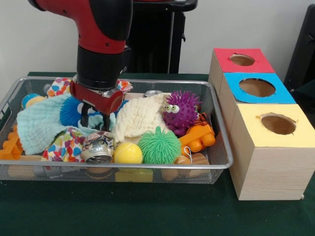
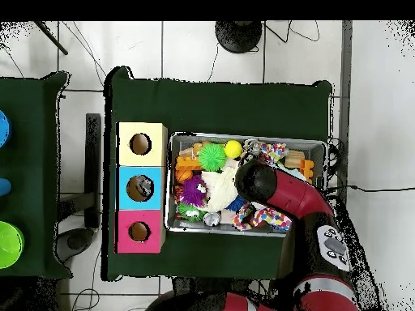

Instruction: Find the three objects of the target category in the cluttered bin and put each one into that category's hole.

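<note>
The wire mesh bin (image 1: pixel 224 164) sits on the green table and is full of toys and cloths. A dented silver can (image 1: pixel 98 147) lies near the bin's front edge, beside a yellow ball (image 1: pixel 128 153). A second can (image 1: pixel 153 93) peeks out at the far side; it also shows in the overhead view (image 2: pixel 211 219). My gripper (image 1: pixel 94 120) is open and empty, low over a blue spiky ball (image 1: pixel 73 110) and a light blue cloth (image 1: pixel 39 125), just behind the front can. The blue-surround hole (image 1: pixel 257 87) is in the middle box to the right of the bin, and something greyish shows inside it in the overhead view (image 2: pixel 142 188).
A purple spiky ball with eyes (image 1: pixel 181 110), a green spiky ball (image 1: pixel 159 145), orange blocks (image 1: pixel 197 137), a cream cloth (image 1: pixel 138 118) and a colourful cloth (image 1: pixel 64 145) crowd the bin. The red-surround hole (image 1: pixel 241 60) and the yellow-surround hole (image 1: pixel 278 124) flank the blue one.
</note>
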Robot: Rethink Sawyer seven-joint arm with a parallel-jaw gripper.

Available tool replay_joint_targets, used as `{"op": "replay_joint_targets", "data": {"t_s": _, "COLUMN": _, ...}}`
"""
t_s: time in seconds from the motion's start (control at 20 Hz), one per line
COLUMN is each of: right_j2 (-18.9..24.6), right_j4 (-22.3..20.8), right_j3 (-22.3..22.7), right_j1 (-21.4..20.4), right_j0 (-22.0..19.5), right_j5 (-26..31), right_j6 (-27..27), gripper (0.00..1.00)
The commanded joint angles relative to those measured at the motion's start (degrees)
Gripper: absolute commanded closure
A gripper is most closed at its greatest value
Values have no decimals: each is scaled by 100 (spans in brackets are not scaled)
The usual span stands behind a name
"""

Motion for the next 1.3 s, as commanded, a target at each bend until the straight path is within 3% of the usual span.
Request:
{"op": "replay_joint_targets", "data": {"t_s": 0.05, "right_j2": 208, "right_j4": -140, "right_j3": -432, "right_j1": -106, "right_j0": 0, "right_j5": 1020, "right_j6": 160, "gripper": 0}}
{"op": "replay_joint_targets", "data": {"t_s": 0.3, "right_j2": -5, "right_j4": -147, "right_j3": -687, "right_j1": -313, "right_j0": 184, "right_j5": 1731, "right_j6": 215, "gripper": 0}}
{"op": "replay_joint_targets", "data": {"t_s": 0.5, "right_j2": -30, "right_j4": -168, "right_j3": -690, "right_j1": -373, "right_j0": 225, "right_j5": 1750, "right_j6": 305, "gripper": 0}}
{"op": "replay_joint_targets", "data": {"t_s": 0.95, "right_j2": -91, "right_j4": 516, "right_j3": -347, "right_j1": -418, "right_j0": 183, "right_j5": 1192, "right_j6": 1358, "gripper": 0}}
{"op": "replay_joint_targets", "data": {"t_s": 1.3, "right_j2": -48, "right_j4": 1083, "right_j3": 547, "right_j1": -571, "right_j0": 102, "right_j5": -24, "right_j6": 2002, "gripper": 0}}
